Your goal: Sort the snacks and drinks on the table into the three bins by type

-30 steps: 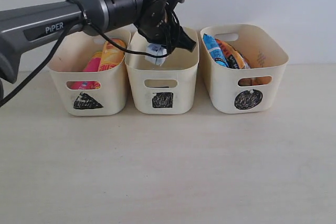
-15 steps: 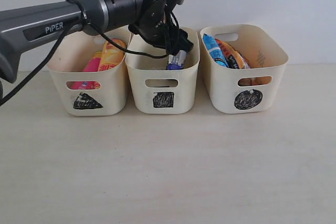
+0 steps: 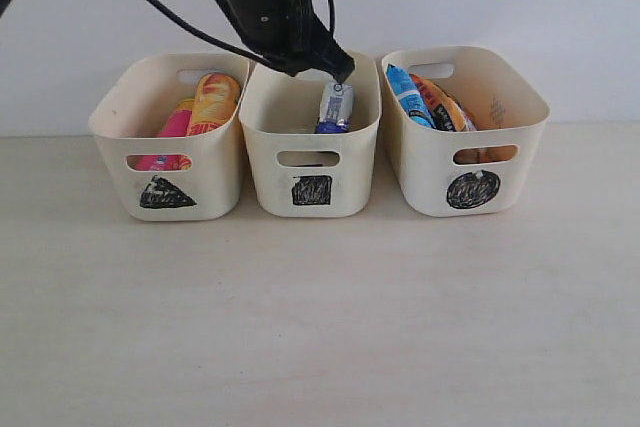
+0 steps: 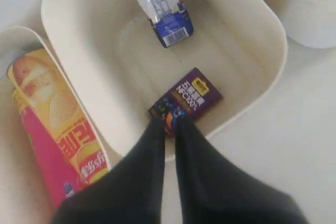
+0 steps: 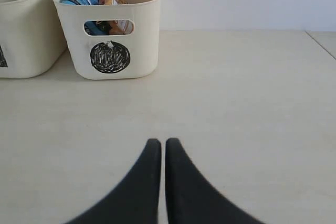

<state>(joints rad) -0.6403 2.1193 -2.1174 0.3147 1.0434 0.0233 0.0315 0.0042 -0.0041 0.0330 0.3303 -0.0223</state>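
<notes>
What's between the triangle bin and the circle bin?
The square-marked bin, in the exterior view, holding the white-and-blue pack; the left wrist view also shows a dark purple box inside.

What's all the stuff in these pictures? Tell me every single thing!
Bins: 3, cream, in a row: triangle bin, square bin, circle bin.
Chip tubes: 2, pink tube and yellow-orange tube, in the triangle bin.
Drink cartons: 2, white-and-blue pack leaning, dark purple box lying flat, in the square bin.
Bags: 2, blue bag and orange-brown bag, in the circle bin.
Table: 1, pale beige, under the bins.
Claws: 2, black, both shut; left claw above the square bin, right claw over bare table.
</notes>
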